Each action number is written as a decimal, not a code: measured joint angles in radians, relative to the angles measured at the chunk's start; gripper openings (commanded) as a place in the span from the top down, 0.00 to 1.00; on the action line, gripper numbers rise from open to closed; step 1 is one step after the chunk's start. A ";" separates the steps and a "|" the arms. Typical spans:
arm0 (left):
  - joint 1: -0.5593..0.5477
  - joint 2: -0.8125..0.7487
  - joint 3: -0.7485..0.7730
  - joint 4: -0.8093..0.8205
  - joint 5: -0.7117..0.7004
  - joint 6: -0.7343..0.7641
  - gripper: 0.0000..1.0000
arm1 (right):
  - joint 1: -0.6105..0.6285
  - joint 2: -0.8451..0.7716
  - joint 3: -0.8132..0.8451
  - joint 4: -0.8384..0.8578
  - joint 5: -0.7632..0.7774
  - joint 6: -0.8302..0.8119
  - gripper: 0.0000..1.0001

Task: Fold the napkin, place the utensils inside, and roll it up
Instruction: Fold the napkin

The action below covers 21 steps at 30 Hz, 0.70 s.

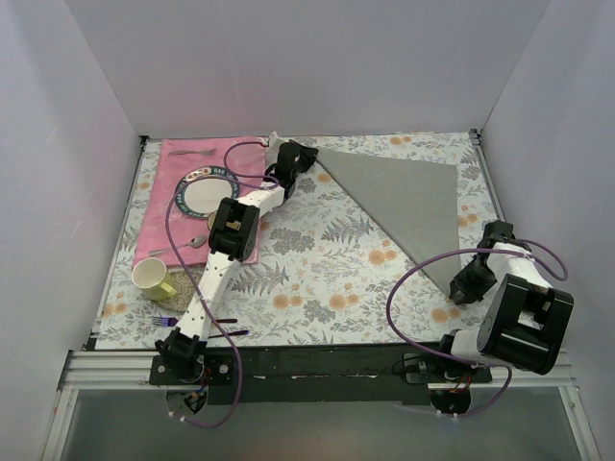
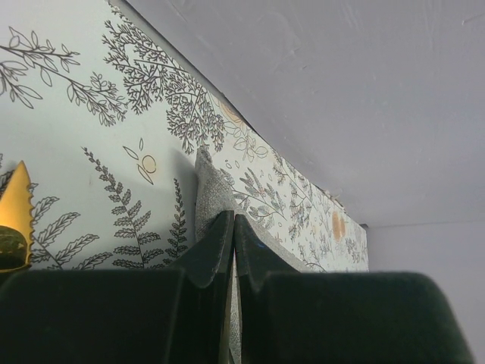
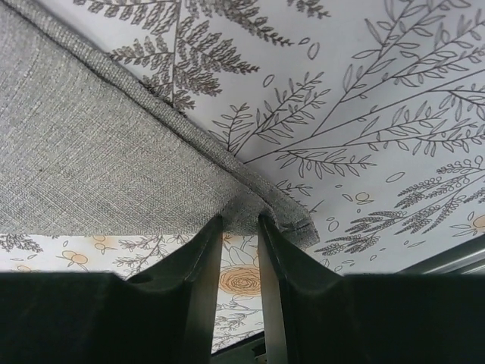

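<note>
- The worktop [image 1: 317,279], under a fern-print cover, carries the napkin [image 1: 404,197] on its far right part, apart from the pink mat [image 1: 157,219].
- The napkin is plain grey woven cloth. It lies flat as a long triangle with a stitched hem, one corner far left and its tip near right.
- The left claw [image 1: 291,159] is pressed together on the far-left corner.
- The right claw [image 1: 468,286] stands apart, with the near tip at its fingertips and not clearly gripped.
- For a clean fold, the right claw likely needs only to let go and move away. The left should let go too, leaving the folded cloth lying on the worktop.
</note>
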State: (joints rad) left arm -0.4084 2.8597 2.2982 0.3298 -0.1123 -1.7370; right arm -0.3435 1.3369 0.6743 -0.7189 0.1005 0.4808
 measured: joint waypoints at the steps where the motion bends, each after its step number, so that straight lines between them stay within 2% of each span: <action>1: 0.000 0.000 0.000 0.000 0.000 0.001 1.00 | -0.005 0.000 0.000 -0.003 0.003 0.016 0.67; 6: 0.000 0.000 0.001 0.000 -0.002 0.013 1.00 | -0.040 -0.021 -0.003 -0.032 0.057 0.047 0.66; 11: -0.001 0.000 0.022 -0.030 -0.011 0.032 1.00 | -0.039 -0.105 0.005 -0.072 0.061 0.013 0.54; 12: 0.000 0.000 0.029 -0.042 -0.011 0.034 0.90 | -0.031 -0.121 0.019 -0.082 0.055 0.000 0.52; 14: 0.000 0.000 0.057 -0.063 -0.008 0.041 0.76 | 0.013 -0.136 0.072 -0.109 0.049 -0.027 0.46; 15: -0.001 -0.006 0.061 -0.066 -0.005 0.045 0.62 | 0.053 -0.137 0.122 -0.119 0.046 -0.043 0.44; 16: -0.001 -0.019 0.061 -0.078 -0.003 0.048 0.56 | 0.092 -0.137 0.167 -0.118 0.041 -0.055 0.41; 18: -0.001 -0.062 0.040 -0.097 0.005 0.054 0.45 | 0.169 -0.136 0.263 -0.117 0.029 -0.075 0.38; 21: -0.001 -0.184 -0.025 -0.146 0.030 0.057 0.37 | 0.301 -0.135 0.378 -0.095 0.016 -0.098 0.36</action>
State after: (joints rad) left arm -0.4091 2.6759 2.2730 0.1833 -0.0826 -1.6802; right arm -0.0422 1.2022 1.0523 -0.8143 0.1165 0.3832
